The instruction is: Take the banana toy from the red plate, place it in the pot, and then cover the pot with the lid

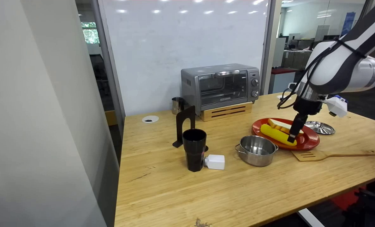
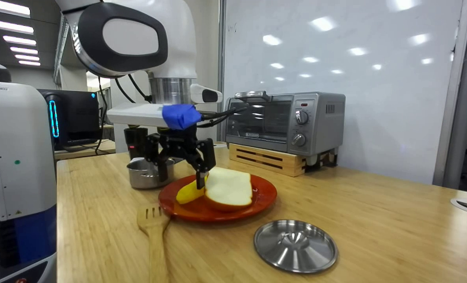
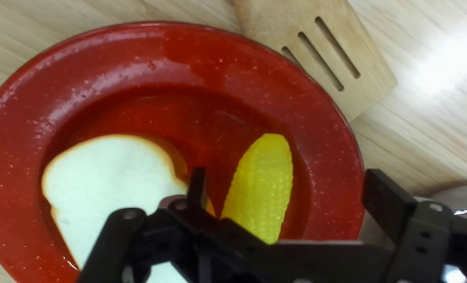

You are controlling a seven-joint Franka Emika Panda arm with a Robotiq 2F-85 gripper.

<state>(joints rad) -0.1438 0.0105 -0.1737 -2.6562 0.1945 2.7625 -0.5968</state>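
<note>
The corn toy (image 1: pixel 275 135) (image 2: pixel 188 193) (image 3: pixel 263 184) is bright yellow and elongated; its surface looks bumpy like a corn cob in the wrist view. It lies on the red plate (image 1: pixel 312 141) (image 2: pixel 265 192) (image 3: pixel 170 47). My gripper (image 1: pixel 291 137) (image 2: pixel 181 179) (image 3: pixel 290 188) is open and low over the plate, one finger on each side of the toy, holding nothing. The steel pot (image 1: pixel 257 151) (image 2: pixel 149 177) (image 3: pixel 463 196) stands uncovered beside the plate, partly behind the gripper in an exterior view. The lid (image 1: pixel 320 127) (image 2: pixel 295 247) lies on the table, knob up.
A bread slice (image 1: pixel 277 125) (image 2: pixel 229 186) (image 3: pixel 111 177) lies beside the toy. A wooden spatula (image 1: pixel 320 155) (image 2: pixel 155 232) (image 3: pixel 320 43) lies against the plate's edge. A black cup (image 1: pixel 194 149), white bottle (image 1: pixel 215 161) and black stand (image 1: pixel 178 126) are beyond the pot. A toaster oven (image 1: pixel 220 86) stands behind.
</note>
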